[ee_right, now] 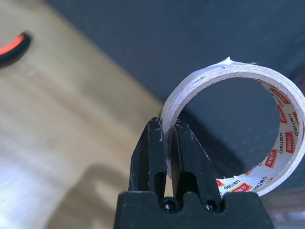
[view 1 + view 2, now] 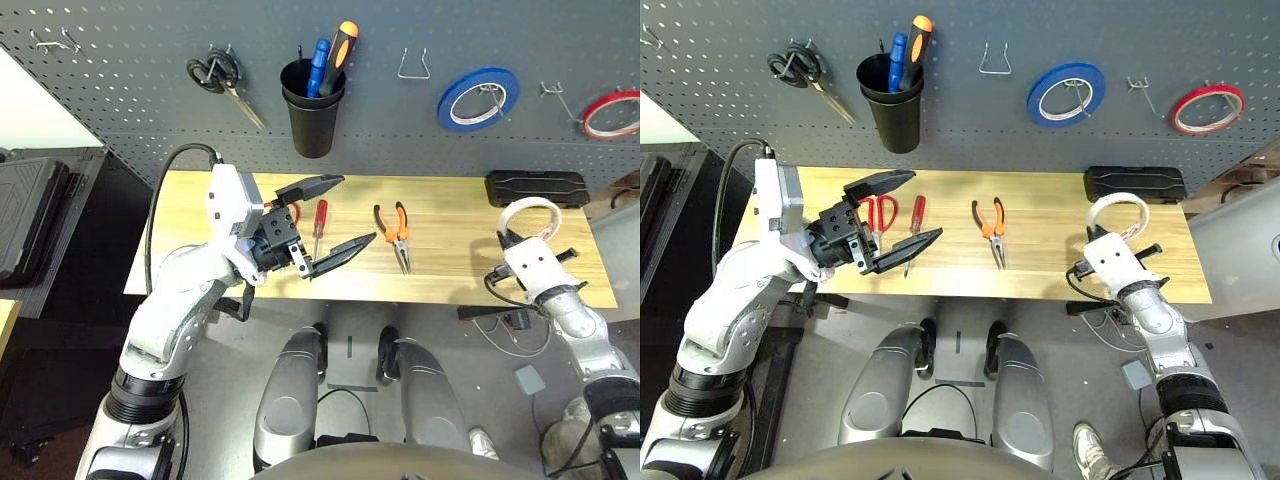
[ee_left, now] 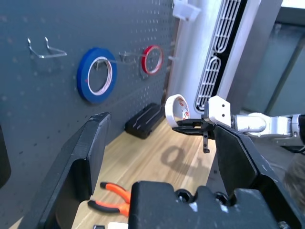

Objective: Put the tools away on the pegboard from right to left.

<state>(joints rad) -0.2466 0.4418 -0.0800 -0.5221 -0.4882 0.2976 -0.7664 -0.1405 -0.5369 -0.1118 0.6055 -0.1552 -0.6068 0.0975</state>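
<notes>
My right gripper [image 1: 167,126] is shut on the rim of the white tape roll [image 1: 190,88], holding it upright above the table's right end [image 2: 530,215]. On the wooden table [image 2: 450,265] lie the orange-and-black pliers [image 2: 397,232], the slim red-handled screwdriver [image 2: 319,222] and the red-handled scissors [image 2: 878,212]. The scissors are partly hidden behind my left gripper [image 2: 335,215]. That gripper hovers open and empty over the table's left part. The dark grey pegboard [image 2: 120,80] rises behind the table.
On the pegboard hang black-handled scissors [image 2: 225,80], a black cup [image 2: 312,115] holding screwdrivers, an empty wire hook [image 2: 413,65], a blue tape roll [image 2: 477,98], a bare hook [image 2: 555,95] and a red tape roll [image 2: 611,113]. A black case [image 2: 535,187] lies at the table's back right.
</notes>
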